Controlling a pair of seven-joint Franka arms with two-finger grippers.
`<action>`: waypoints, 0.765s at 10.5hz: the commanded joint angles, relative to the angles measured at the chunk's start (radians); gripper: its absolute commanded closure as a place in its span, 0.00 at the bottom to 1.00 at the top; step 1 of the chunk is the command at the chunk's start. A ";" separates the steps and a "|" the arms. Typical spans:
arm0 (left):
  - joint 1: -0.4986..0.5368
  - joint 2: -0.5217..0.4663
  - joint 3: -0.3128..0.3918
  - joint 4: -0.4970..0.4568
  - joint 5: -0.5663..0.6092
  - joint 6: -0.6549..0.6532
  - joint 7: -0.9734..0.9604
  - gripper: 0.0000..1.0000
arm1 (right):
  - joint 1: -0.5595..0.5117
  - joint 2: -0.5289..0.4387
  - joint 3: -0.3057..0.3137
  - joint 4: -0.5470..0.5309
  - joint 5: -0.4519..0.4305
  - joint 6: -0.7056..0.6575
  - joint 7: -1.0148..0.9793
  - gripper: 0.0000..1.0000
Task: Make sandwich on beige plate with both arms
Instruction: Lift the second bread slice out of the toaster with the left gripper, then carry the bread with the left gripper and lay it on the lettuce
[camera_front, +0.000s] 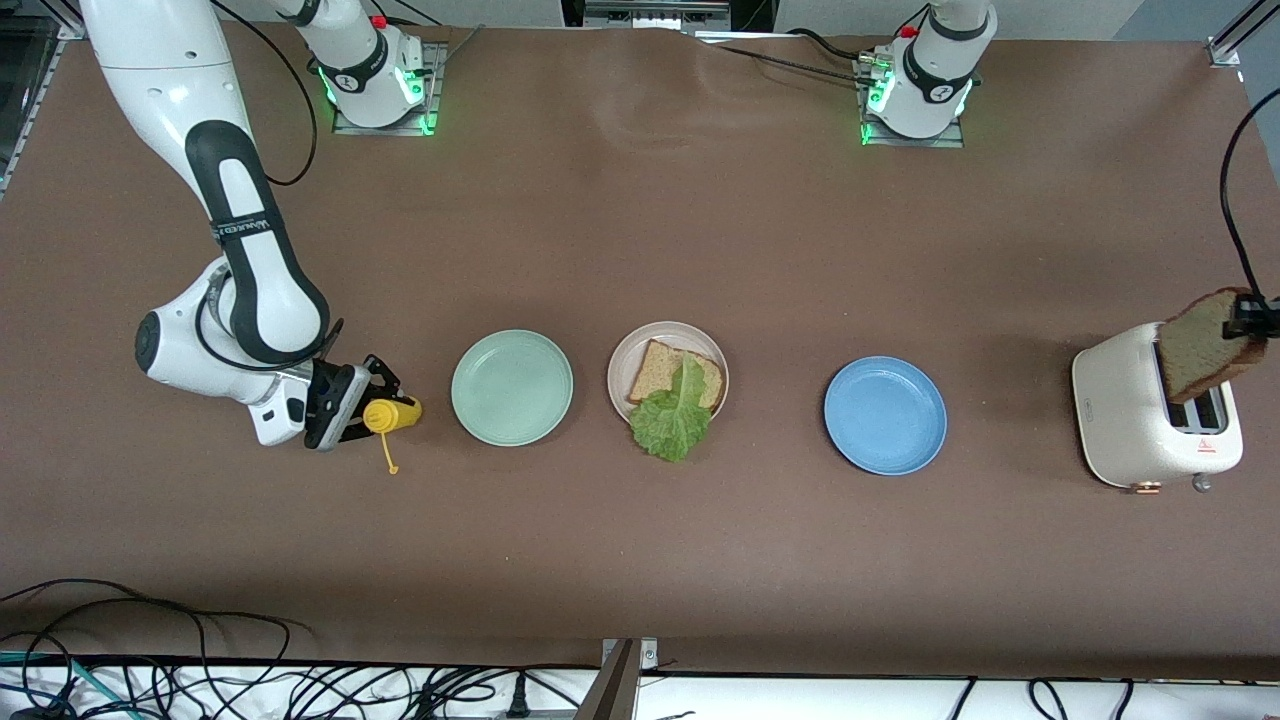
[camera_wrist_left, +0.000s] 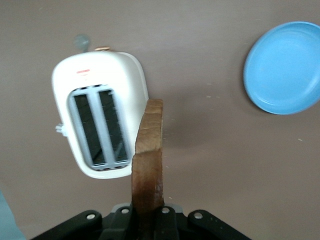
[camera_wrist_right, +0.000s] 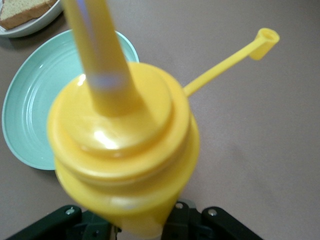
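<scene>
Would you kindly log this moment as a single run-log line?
left gripper: holds brown bread slice over white toaster | right gripper: holds yellow squeeze bottle | beige plate: bread, lettuce

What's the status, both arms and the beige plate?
Left gripper shut on bread slice, over toaster. Right gripper shut on yellow squeeze bottle, beside mint-green plate. Beige plate: one slice plus lettuce. Path unobstructed.
</scene>
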 joint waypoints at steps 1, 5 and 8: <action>-0.047 0.026 -0.058 0.026 -0.099 -0.045 -0.004 1.00 | -0.021 0.001 0.028 0.006 0.030 0.020 -0.030 1.00; -0.219 0.103 -0.092 0.023 -0.319 -0.046 -0.078 1.00 | -0.021 0.016 0.032 0.006 0.056 0.034 -0.045 0.97; -0.317 0.196 -0.092 0.023 -0.618 0.025 -0.118 1.00 | -0.021 0.009 0.031 0.007 0.059 0.028 -0.031 0.19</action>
